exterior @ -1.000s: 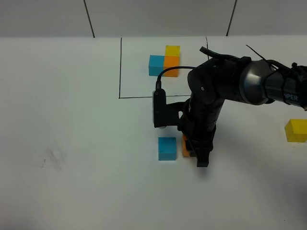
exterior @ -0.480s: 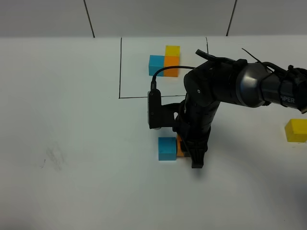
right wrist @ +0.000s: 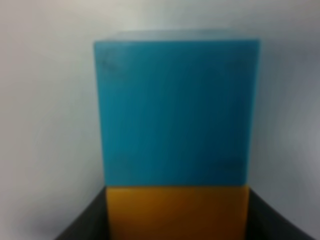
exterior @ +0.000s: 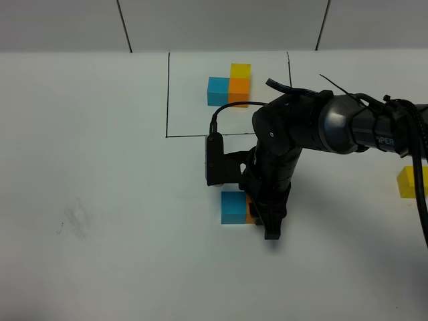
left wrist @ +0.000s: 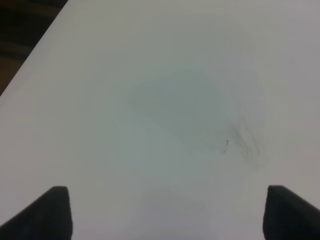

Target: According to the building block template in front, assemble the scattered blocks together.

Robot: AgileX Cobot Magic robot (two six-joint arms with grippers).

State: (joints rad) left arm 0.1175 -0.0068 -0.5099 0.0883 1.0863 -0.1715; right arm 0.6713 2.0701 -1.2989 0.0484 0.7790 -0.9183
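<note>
The building block template (exterior: 229, 85), a blue, orange and yellow cluster, sits inside the black drawn frame at the back. My right gripper (exterior: 262, 215) points down in the middle of the table, shut on the orange cube (exterior: 251, 208). That cube is pressed against the right side of the loose blue cube (exterior: 233, 207). In the right wrist view the orange cube (right wrist: 177, 212) sits between the dark fingers (right wrist: 82, 225) and touches the blue cube (right wrist: 176, 110). The loose yellow cube (exterior: 412, 181) lies at the far right. My left gripper (left wrist: 167, 215) is open over bare table and is outside the exterior high view.
The black frame line (exterior: 167, 93) runs just behind the right arm. A faint grey smudge (exterior: 75, 221) marks the table at the left; it also shows in the left wrist view (left wrist: 245, 142). The table's edge (left wrist: 30, 55) appears in the left wrist view.
My right gripper has moved left with the orange cube, closing the gap until it touches the blue cube. The blue and yellow cubes have not moved.
</note>
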